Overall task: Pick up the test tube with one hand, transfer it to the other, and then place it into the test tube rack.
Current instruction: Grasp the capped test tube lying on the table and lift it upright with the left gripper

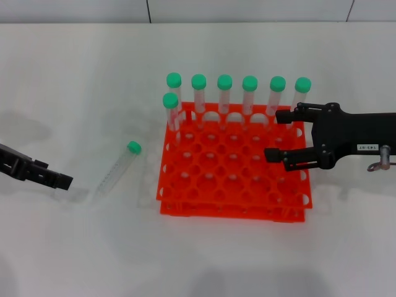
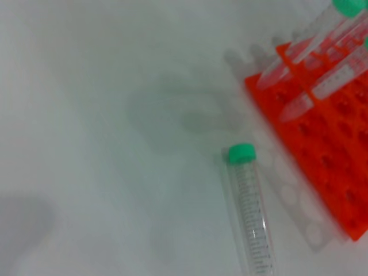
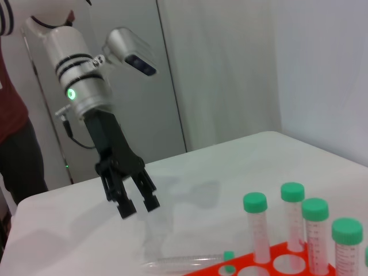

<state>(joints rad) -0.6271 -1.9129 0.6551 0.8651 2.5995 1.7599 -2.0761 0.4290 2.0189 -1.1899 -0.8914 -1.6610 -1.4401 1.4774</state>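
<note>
1. Rack (image 1: 232, 167): orange-red, sits on the white table (image 1: 93, 247); seven green-capped tubes (image 1: 224, 96) stand upright in it, six along its far row, one in the next row at the left end.
2. Test tube (image 1: 116, 170) lies flat on the table just left of the rack, apart from it, green cap pointing away from the robot; nothing holds it.
3. Left gripper (image 1: 52, 179) is left of the rack, past the lying tube, low over the table, tip pointing toward the tube's lower end, not touching it. Right wrist view shows its fingers (image 3: 150, 200) spread with a gap between them, nothing held, green ring lit on the arm above.
4. Right gripper (image 1: 278, 135), with a white label, hovers over the rack's right edge, near the rightmost standing tubes; fingers wide apart, empty.
5. Left wrist view: lying tube (image 2: 250, 210) beside the rack corner (image 2: 322, 167), printed scale visible.
</note>
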